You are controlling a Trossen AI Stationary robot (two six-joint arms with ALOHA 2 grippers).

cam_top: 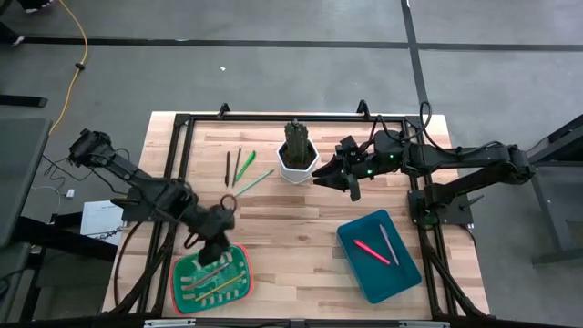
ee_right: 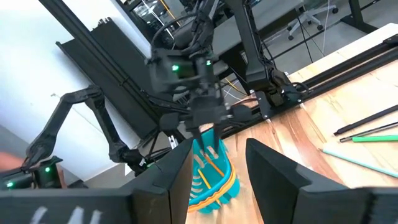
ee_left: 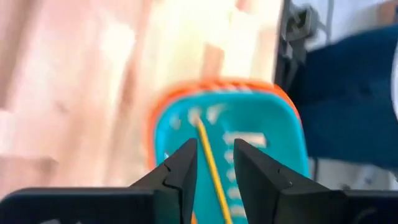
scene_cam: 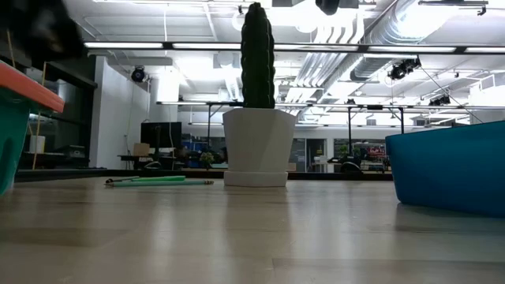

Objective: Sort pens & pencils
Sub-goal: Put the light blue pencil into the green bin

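High view: the left gripper (cam_top: 217,239) hangs over the green tray (cam_top: 239,286), where two pencils (cam_top: 212,281) already lie; looks like a drop-off. Beyond it, near the cactus pot (cam_top: 297,160), loose sticks (cam_top: 240,170) await sorting. Two pens (cam_top: 378,248) sit in the blue bin (cam_top: 363,277).

Low view: sticks beside the pot.

Left wrist view: fingers (ee_left: 180,174) parted, a yellow pencil (ee_left: 211,163) between them, held or released I can't tell.

Right wrist view: the right gripper (ee_right: 216,171) is partly open, empty, near the pot, which may crowd its next pick.
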